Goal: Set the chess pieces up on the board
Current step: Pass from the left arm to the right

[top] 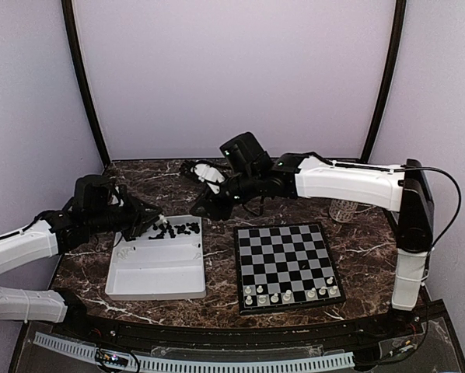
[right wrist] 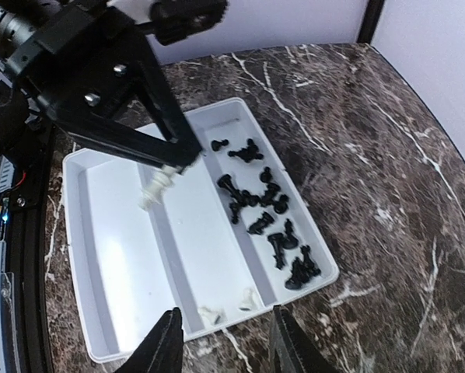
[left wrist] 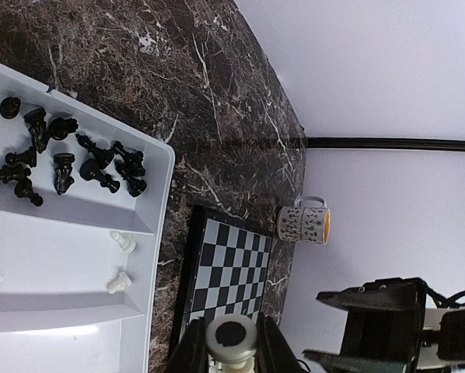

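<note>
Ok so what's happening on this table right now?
Two robot arms are setting up a chess set. The left gripper holds a white piece over the white tray, where the black pieces lie heaped in the far compartment beside two loose white pieces. The right gripper hangs open above the tray, holding nothing. On the board, several white pieces stand along the near edge.

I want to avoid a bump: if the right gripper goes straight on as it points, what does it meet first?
Probably the left gripper and the white piece it holds, just ahead of the open right gripper; depth is unclear.
</note>
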Robot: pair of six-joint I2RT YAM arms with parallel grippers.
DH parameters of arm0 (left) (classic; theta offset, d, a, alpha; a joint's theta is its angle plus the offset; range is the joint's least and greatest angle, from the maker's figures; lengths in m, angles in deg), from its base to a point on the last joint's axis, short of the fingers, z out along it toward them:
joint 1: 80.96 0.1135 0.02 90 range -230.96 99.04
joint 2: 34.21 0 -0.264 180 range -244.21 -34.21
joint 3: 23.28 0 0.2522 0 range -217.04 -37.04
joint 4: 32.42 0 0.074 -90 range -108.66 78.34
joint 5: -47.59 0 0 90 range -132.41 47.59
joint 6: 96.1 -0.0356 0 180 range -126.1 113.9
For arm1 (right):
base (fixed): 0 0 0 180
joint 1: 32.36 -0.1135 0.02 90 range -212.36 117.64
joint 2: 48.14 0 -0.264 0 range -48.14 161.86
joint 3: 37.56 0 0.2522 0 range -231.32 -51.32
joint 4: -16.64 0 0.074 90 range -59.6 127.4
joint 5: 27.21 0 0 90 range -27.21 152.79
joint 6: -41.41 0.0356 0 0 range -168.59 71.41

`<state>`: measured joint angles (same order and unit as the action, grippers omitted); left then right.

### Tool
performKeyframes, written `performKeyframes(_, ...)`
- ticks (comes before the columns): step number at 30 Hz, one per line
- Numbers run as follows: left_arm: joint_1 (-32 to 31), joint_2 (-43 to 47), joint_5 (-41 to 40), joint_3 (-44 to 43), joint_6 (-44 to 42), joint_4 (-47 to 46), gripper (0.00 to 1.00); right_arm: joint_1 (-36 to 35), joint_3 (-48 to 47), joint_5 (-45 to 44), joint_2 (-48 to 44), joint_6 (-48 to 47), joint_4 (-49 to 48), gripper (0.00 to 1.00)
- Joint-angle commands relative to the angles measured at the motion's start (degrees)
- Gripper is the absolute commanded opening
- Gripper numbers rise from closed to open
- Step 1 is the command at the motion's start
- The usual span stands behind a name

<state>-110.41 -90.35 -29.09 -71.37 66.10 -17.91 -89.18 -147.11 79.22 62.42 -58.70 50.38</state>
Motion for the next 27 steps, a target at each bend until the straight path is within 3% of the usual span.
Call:
performKeyframes(1, -0.25, 1.25, -0.37, 2.26, 5.44, -6.18, 0.08, -3.97, -7.15, -0.08, 3.44, 2.34, -2.78, 0.4)
performKeyframes(27, -1.3, 2.04, 3.98, 4.44, 10.63, -12.12, 0.07, -7.08, -15.84, -3.7, 11.65, 4.35, -1.2, 0.36)
